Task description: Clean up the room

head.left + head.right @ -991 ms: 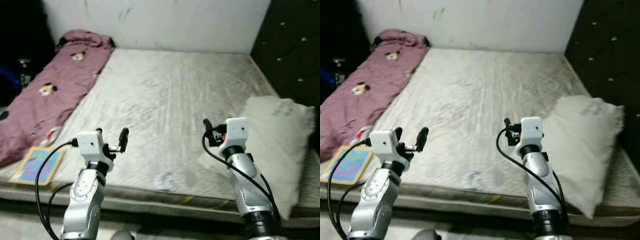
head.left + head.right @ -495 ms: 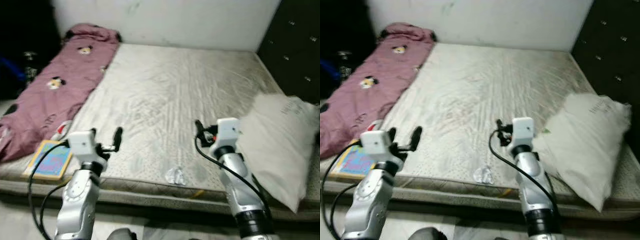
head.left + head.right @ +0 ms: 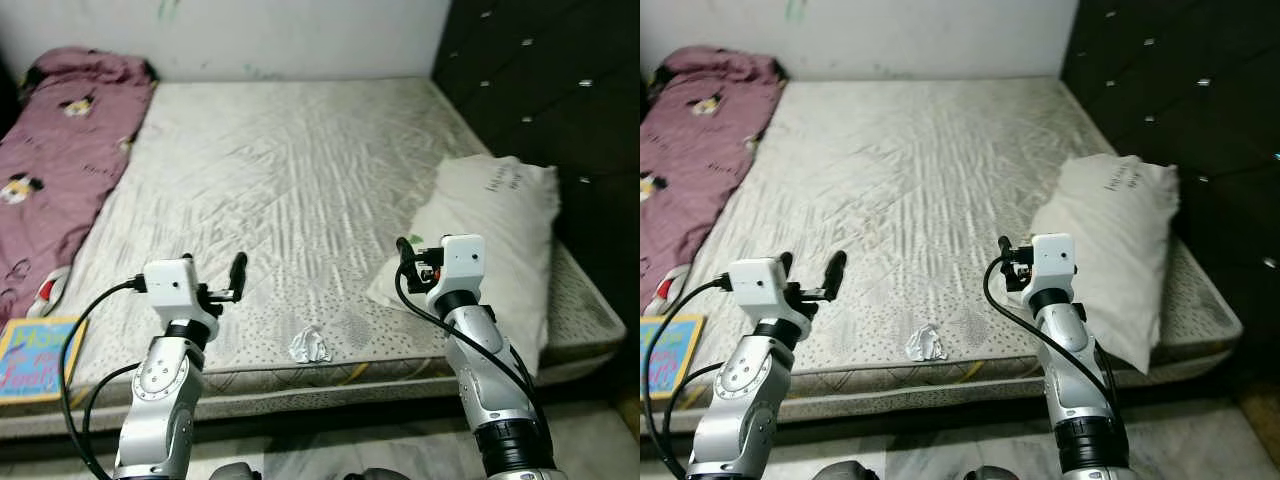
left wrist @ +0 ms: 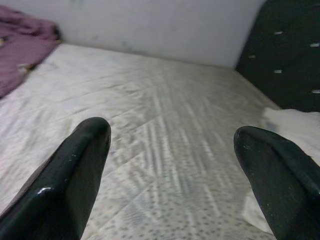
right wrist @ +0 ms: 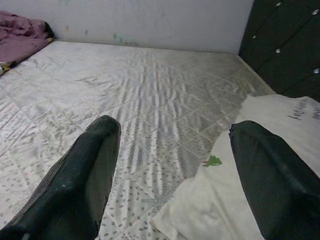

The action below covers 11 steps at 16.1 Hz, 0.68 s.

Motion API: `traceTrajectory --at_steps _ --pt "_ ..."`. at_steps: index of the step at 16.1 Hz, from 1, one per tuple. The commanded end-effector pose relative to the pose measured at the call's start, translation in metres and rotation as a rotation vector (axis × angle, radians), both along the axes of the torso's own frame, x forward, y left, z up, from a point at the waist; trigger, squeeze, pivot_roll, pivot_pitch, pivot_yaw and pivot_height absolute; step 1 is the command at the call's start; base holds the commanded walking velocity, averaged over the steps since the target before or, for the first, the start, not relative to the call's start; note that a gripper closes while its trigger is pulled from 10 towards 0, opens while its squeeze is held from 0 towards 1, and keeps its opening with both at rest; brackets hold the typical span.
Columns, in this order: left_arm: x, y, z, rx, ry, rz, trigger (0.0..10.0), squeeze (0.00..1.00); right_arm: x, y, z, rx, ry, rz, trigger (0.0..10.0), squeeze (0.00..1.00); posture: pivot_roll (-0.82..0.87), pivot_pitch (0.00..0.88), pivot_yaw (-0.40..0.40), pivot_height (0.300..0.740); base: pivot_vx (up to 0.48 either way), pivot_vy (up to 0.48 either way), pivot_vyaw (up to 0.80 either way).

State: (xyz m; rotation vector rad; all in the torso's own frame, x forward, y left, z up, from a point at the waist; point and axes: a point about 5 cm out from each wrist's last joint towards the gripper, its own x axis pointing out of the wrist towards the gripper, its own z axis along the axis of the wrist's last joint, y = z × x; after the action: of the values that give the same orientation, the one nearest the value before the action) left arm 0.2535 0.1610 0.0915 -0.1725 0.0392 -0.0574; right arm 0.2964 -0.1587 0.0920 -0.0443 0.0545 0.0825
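Both the left gripper and the right gripper hover above the mattress near its front edge, fingers spread wide, holding nothing. A crumpled wrapper lies at that edge between them; the pillow rests beside the right gripper.

Bare quilted mattress. White pillow on its right side, maroon blanket along left. Crumpled wrapper and book at front edge.
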Motion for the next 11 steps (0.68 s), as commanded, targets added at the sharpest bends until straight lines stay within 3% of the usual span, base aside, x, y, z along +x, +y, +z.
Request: traceTrajectory --at_steps 1,3,6,8,11 --pt "0.001 0.003 0.0 0.022 0.012 0.013 10.0 0.0 0.002 0.002 0.001 0.004 -0.002 0.007 10.0 0.0 0.11 0.0 -0.014 0.74 0.0 0.0 0.0" --pt "0.002 0.0 0.001 -0.006 -0.006 -0.017 10.0 0.0 0.001 0.004 0.002 0.009 -0.004 0.019 10.0 0.0 0.11 0.0 -0.016 0.74 0.0 0.0 0.0" --pt "0.0 0.009 0.003 0.088 -0.015 0.04 10.0 0.0 0.001 0.004 0.004 0.025 -0.015 0.018 10.0 0.0 0.11 0.0 -0.02 0.74 0.0 0.0 0.0" --pt "-0.005 0.024 0.005 0.181 -0.01 0.146 10.0 0.0 -0.001 0.004 0.007 0.032 -0.025 0.023 10.0 0.0 0.12 0.0 -0.026 0.74 0.0 0.0 0.0" --pt "-0.013 0.03 0.001 0.206 0.009 0.177 10.0 0.0 -0.003 0.002 0.008 0.031 -0.023 0.028 10.0 0.0 0.13 0.0 -0.036 0.74 0.0 0.0 0.0"
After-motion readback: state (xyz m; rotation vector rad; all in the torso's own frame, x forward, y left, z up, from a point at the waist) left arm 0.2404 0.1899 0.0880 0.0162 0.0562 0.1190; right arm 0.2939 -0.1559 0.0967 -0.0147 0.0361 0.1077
